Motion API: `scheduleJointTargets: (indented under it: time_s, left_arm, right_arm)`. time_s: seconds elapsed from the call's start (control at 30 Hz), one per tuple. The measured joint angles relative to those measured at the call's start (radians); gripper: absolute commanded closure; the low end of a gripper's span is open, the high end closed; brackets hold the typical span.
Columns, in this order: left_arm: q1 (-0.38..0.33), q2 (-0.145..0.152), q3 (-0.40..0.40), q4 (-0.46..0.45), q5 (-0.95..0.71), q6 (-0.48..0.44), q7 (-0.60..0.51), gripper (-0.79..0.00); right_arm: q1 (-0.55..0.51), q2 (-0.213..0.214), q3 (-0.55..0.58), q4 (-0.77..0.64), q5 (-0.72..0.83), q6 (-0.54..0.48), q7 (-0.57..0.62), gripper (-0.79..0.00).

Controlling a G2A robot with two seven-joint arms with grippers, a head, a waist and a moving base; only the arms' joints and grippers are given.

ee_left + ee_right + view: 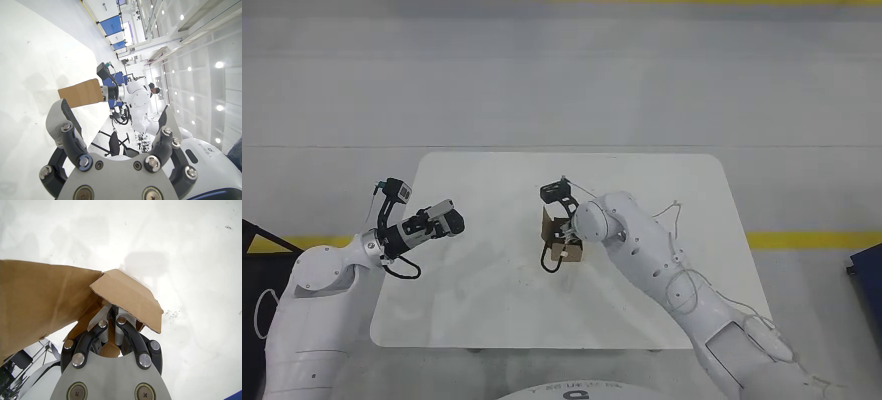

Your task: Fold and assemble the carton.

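Observation:
A small brown cardboard carton (560,238) stands on the middle of the white table (492,300). My right gripper (111,311) is shut on one of its panels, with the fingertips hidden under a folded flap (130,298); a wide panel (37,298) spreads to one side. My left gripper (113,111) hangs over the table's left part, open and holding nothing, and it faces the carton (81,93) from a distance. In the top view the left gripper (447,220) is well left of the carton.
The table top around the carton is bare white surface (642,180). Beyond the table is grey floor with a yellow line (812,240). An office chair (115,142) stands off the table's edge in the left wrist view.

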Motion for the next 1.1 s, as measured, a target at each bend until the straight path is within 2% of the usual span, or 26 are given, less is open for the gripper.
scheduleJointTargets:
  time_s: [0.3,0.4,0.53,0.77,1.1]
  left_arm:
    - [0.0,0.0,0.0,0.0,0.0,0.0,0.0,-0.785]
    - [0.0,0.0,0.0,0.0,0.0,0.0,0.0,-0.785]
    - [0.0,0.0,0.0,0.0,0.0,0.0,0.0,-0.785]
    - [0.0,0.0,0.0,0.0,0.0,0.0,0.0,-0.785]
    - [0.0,0.0,0.0,0.0,0.0,0.0,0.0,-0.785]
  right_arm:
    - [-0.003,0.0,0.003,0.002,0.005,-0.001,-0.004,0.0]
    - [-0.003,-0.004,0.025,0.013,0.064,0.035,-0.014,0.0]
    - [0.018,-0.008,0.029,0.027,0.098,0.089,0.041,0.0]
    - [0.07,-0.027,-0.026,0.078,0.063,0.201,0.093,0.0]
    - [0.154,-0.071,-0.109,0.234,0.082,0.26,0.094,0.0]
